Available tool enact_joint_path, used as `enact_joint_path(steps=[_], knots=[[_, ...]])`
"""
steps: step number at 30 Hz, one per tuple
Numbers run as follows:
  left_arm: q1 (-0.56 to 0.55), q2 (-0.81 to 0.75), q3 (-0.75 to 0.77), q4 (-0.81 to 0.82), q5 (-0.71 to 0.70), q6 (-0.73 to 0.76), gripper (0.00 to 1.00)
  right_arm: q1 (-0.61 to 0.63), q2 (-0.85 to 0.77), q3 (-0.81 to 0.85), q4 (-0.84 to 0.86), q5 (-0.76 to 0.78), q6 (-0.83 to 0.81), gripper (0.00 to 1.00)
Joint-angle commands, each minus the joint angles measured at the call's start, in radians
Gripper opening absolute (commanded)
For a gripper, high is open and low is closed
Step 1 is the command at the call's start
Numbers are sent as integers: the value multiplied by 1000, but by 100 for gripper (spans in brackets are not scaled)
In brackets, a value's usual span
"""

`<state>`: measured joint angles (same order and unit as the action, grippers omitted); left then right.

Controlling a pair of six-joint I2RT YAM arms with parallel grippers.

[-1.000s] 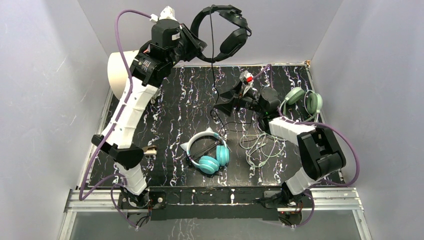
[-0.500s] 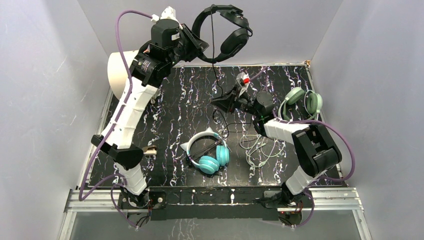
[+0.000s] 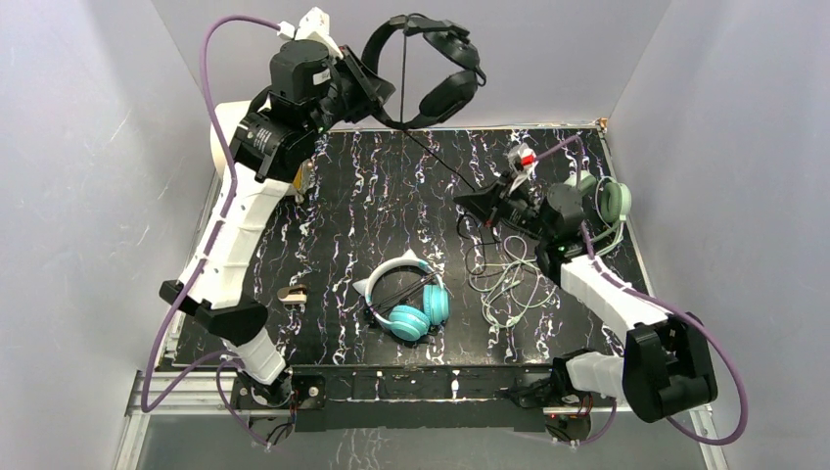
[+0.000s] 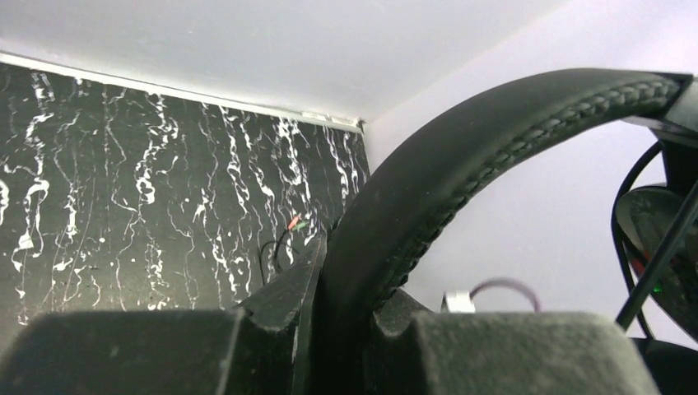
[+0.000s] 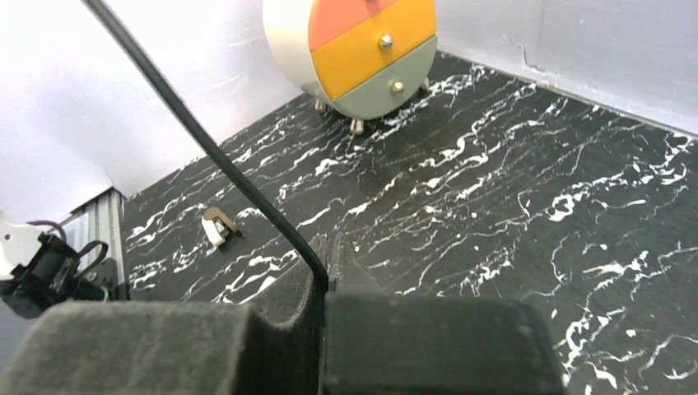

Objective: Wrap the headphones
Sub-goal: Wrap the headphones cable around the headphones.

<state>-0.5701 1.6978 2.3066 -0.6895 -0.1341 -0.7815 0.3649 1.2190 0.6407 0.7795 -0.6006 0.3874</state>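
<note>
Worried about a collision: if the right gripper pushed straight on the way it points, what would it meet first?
Likely the round drawer box across the table. The right gripper, shut on the black cable, may or may not touch the tabletop sooner; depth is unclear.

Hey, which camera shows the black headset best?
The top external view: the whole black headset shows, band and earcups. Left wrist shows mostly its stitched headband up close; right wrist shows only its cable.

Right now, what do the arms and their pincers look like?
Both the left arm and right arm have white link shells, black joint housings and a looping purple cable. The left pincer and right pincer are black with matte dark pads. A small red-and-white part sits by the right wrist.
</note>
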Motion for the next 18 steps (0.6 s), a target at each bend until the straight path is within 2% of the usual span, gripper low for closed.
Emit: enact_joint_path(steps=[1,5,6,8,11,13,18], knots=[[6,-89,-37,142,249,125,0,-82,21,176,-439,-144,-93,0],[6,-156,-152,125,508,388,0,-220,136,393,-822,-312,-153,0],[6,-192,-187,91,539,475,0,-256,163,439,-911,-355,-171,0],[5,-266,-284,53,573,653,0,-307,187,503,-1033,-348,-184,0],[3,-380,-452,50,538,891,0,-313,189,531,-1042,-336,-131,0],[3,-415,-523,56,432,1004,0,-311,203,572,-1082,-335,-125,0],[-6,-387,-586,18,291,1173,0,-310,273,711,-1259,-370,-124,0]])
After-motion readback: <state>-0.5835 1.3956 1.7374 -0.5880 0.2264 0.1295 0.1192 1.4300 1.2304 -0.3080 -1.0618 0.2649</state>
